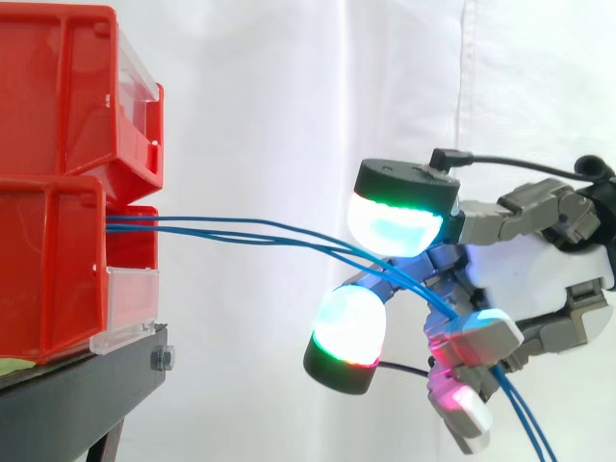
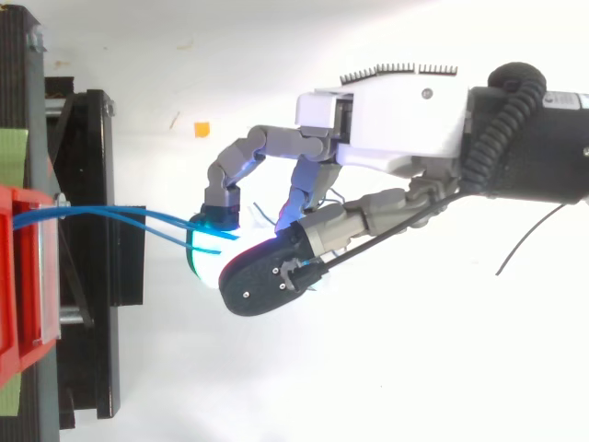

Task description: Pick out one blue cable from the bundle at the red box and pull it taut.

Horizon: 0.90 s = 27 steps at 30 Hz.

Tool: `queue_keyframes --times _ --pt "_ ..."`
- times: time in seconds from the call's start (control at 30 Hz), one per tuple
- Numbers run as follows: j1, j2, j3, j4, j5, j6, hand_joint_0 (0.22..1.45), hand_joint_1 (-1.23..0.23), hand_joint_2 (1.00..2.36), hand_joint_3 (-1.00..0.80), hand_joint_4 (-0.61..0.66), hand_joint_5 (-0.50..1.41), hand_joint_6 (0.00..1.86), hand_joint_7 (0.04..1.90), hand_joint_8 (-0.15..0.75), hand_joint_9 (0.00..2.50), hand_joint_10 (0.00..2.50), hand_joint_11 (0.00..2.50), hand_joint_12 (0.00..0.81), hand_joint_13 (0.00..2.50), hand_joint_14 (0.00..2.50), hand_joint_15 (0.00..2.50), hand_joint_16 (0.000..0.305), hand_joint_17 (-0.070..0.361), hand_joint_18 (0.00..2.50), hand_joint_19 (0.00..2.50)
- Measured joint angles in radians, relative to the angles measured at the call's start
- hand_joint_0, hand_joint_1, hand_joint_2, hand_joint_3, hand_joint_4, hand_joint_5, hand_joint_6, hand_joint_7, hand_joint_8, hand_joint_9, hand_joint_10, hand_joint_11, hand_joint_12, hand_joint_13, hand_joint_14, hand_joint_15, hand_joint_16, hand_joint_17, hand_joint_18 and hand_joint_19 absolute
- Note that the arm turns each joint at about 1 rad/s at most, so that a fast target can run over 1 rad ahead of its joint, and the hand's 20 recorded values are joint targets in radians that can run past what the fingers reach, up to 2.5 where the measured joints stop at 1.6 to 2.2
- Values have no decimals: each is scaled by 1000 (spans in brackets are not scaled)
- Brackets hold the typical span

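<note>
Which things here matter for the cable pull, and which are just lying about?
Job: blue cables; lower red bin they run out of; hand in among them.
Lying about: upper red bin; black stand; orange scrap; white curtain.

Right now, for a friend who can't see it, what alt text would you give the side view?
A robot hand with glowing fingertips reaches in from the right, its fingers curled round several thin blue cables. The cables run from stacked red bins on the left, through the hand and off the bottom right, before a white curtain.
</note>
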Motion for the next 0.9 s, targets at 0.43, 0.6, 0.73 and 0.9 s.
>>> queue_keyframes --times 0.43,0.6,0.73,0.9 --pt "6 32 0 -157 1 -5 500 -548 1000 -500 161 -174 627 1009 304 1187 30 1184 423 1155 27 765 66 148 889 802" --pt "8 53 0 -190 4 -7 503 -504 1000 -500 167 -163 566 1110 308 1182 29 1178 426 1171 29 785 66 148 905 837" --pt "8 60 0 -221 4 3 490 -511 1000 -500 214 -159 501 1157 314 1126 31 1099 432 1159 27 774 69 156 930 841" --pt "9 63 0 -285 1 51 485 -521 1000 -500 261 -168 502 1065 318 1012 29 868 439 1088 26 691 71 160 940 823"
